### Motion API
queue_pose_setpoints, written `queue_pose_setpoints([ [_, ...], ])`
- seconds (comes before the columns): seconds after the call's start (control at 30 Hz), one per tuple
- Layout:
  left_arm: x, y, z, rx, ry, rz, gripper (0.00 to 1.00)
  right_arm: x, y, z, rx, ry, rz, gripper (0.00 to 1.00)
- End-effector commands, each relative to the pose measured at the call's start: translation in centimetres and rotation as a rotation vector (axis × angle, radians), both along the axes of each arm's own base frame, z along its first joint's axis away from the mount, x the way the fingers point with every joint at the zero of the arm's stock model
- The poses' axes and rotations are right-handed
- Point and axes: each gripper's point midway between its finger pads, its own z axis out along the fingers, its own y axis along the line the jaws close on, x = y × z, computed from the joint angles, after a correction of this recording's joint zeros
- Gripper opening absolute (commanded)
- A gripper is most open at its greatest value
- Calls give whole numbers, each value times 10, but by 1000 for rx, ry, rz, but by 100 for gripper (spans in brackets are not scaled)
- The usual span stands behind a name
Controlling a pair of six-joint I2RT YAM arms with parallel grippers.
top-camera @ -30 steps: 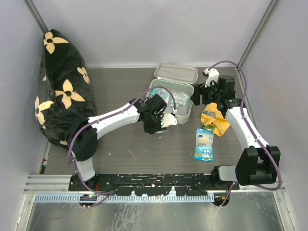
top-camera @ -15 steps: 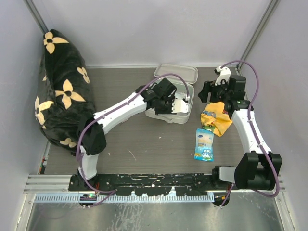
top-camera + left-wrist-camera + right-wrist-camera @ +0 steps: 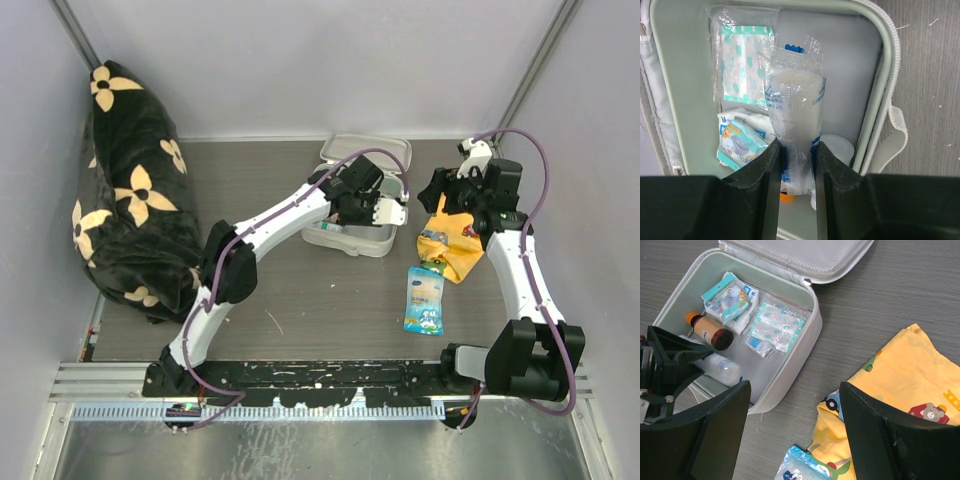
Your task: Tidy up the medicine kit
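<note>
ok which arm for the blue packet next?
Right. The right gripper is open, empty and nearer the packet. The left gripper is shut on a wrapped tube at the kit.

You'll find the kit (image 3: 345, 243) open at the far middle of the table (image 3: 300, 300), with its lid (image 3: 365, 152) on its far side. Inside, a bottle (image 3: 707, 329) lies at the left, with packets (image 3: 776, 325) to its right. The left gripper (image 3: 390, 212) is over the kit's middle, a wrapped tube (image 3: 794, 105) between its fingers. A cloth (image 3: 455, 245) lies just right of the kit, and a pouch (image 3: 424, 300) lies nearer you. A cushion (image 3: 130, 190) sits at the far left.
</note>
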Motion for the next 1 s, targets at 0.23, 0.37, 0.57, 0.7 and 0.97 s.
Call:
queue_pose_setpoints([
  [0.23, 1, -17, -8, -78, 130, -50, 30, 2, -5, 24, 12, -90, -5, 77],
  [0.37, -1, -20, -17, -79, 161, -49, 31, 3, -7, 22, 14, -85, -7, 77],
  [0.57, -3, -20, -32, -58, 179, -55, 34, 4, -7, 20, 13, -84, -4, 77],
  [0.7, -8, -21, -39, -57, 207, -63, 36, 5, -7, 16, 8, -76, -1, 77],
  [0.97, -17, -25, -56, -18, 221, -90, 39, 5, -8, 13, 11, -70, 2, 77],
])
